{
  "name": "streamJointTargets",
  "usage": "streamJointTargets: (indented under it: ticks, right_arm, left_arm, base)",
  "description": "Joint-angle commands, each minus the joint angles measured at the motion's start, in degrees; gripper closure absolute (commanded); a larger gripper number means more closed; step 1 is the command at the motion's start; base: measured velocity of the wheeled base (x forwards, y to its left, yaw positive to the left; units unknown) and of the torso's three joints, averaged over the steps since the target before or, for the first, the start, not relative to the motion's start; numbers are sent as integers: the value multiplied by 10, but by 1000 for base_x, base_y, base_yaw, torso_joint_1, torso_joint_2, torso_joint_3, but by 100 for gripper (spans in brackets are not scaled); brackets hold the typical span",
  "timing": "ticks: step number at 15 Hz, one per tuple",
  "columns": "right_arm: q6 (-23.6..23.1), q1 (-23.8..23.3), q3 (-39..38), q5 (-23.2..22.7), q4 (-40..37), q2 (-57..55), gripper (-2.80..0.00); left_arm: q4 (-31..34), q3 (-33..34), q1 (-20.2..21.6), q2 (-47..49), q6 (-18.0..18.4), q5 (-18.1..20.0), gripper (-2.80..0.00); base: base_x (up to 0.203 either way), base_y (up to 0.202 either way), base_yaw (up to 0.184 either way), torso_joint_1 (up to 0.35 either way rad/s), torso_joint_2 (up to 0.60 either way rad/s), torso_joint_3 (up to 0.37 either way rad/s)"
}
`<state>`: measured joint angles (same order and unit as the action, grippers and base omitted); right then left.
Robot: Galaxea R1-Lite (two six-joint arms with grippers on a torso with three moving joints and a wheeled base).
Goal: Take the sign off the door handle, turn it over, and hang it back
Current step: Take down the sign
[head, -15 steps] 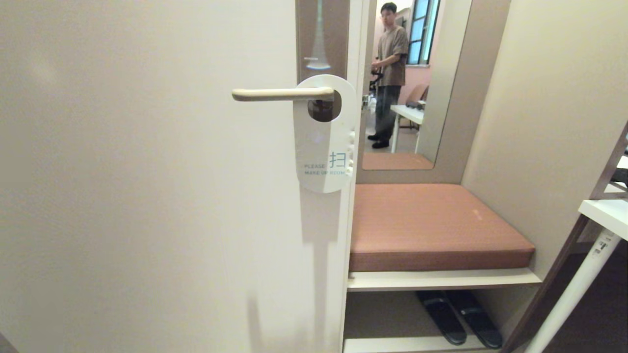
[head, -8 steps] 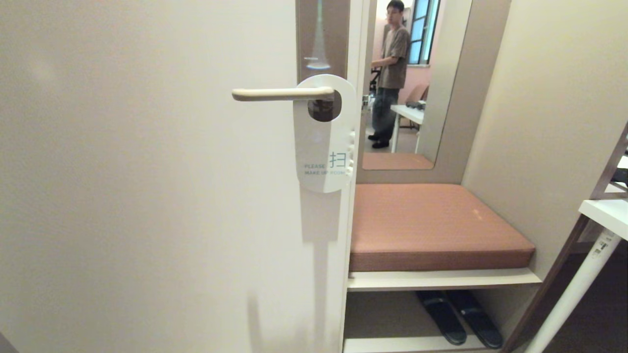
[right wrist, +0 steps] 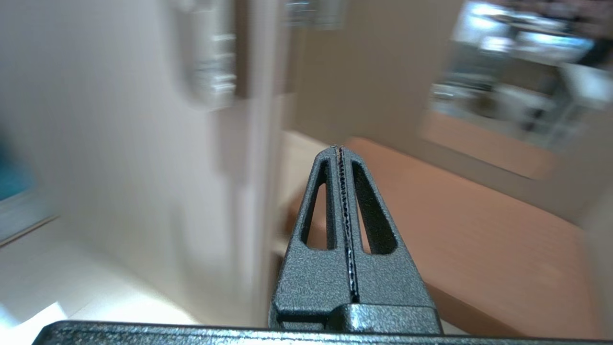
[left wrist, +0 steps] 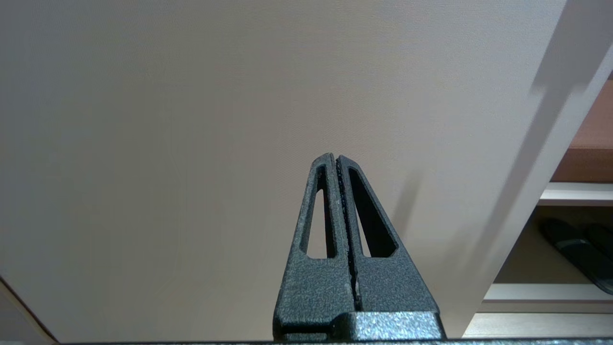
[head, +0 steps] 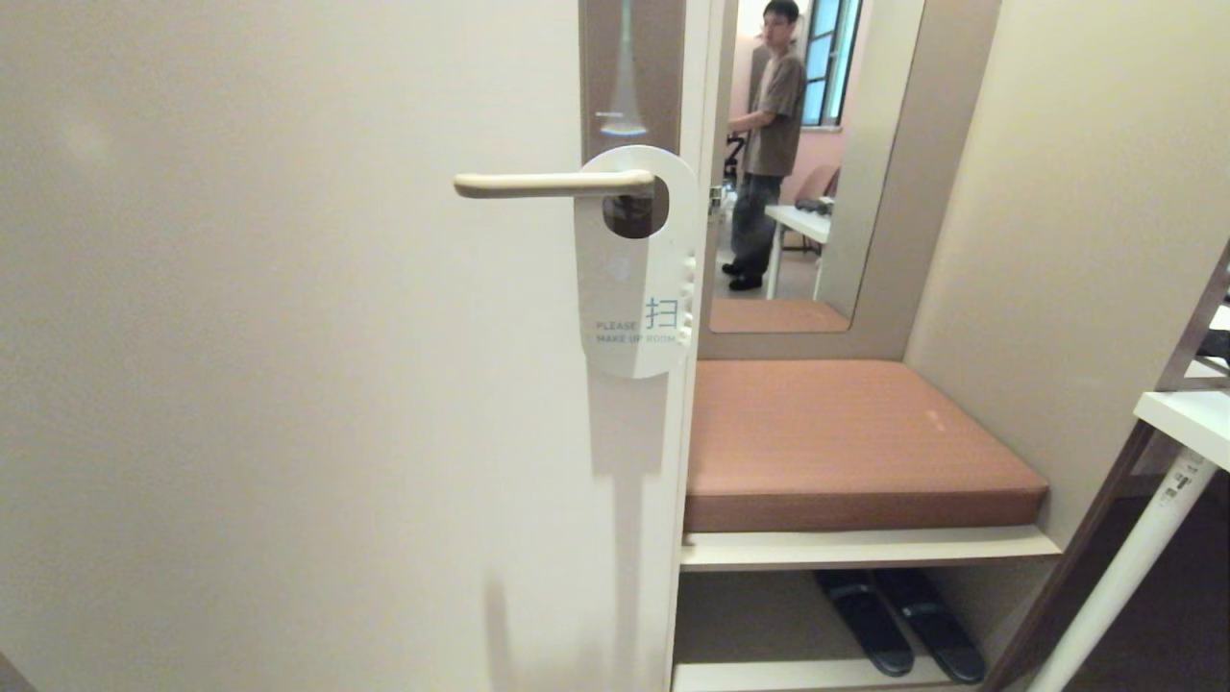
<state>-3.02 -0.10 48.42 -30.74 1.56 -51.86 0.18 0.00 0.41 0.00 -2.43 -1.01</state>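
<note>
The sign (head: 634, 279) hangs by its hole on the cream door handle (head: 553, 184), white face out with blue "PLEASE MAKE UP ROOM". The handle sticks out to the left from a brown plate near the door's edge. Neither arm shows in the head view. My left gripper (left wrist: 336, 158) is shut and empty, pointing at the plain door face low down. My right gripper (right wrist: 339, 149) is shut and empty too, aimed along the door's edge toward the bench; the blurred pale sign (right wrist: 210, 52) hangs well above and beyond its tips.
Right of the door's edge stands a brown cushioned bench (head: 846, 442) with black slippers (head: 898, 625) on the shelf beneath. A mirror (head: 817, 163) behind it reflects a person. A white table leg (head: 1124, 567) slants in at the far right.
The sign and handle have stayed still. The person in the mirror has turned and shifted slightly to the right.
</note>
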Motion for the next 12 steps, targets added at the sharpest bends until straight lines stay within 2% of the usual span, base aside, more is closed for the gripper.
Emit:
streamJointTargets:
  ticks: [1, 3, 5, 12]
  right_arm:
    - [-1, 0, -5, -43, 1, -5, 0]
    - [-2, 0, -14, -103, 28, -26, 0]
    - [-1, 0, -14, -138, 74, -59, 0]
    - [-1, -21, -10, -154, 196, -196, 0]
  left_arm:
    - [0, 0, 0, 0, 0, 0, 0]
    - [0, 0, 0, 0, 0, 0, 0]
    - [0, 0, 0, 0, 0, 0, 0]
    - [0, 0, 0, 0, 0, 0, 0]
  base:
    - [0, 0, 0, 0, 0, 0]
    - [0, 0, 0, 0, 0, 0]
    - [0, 0, 0, 0, 0, 0]
    - [0, 0, 0, 0, 0, 0]
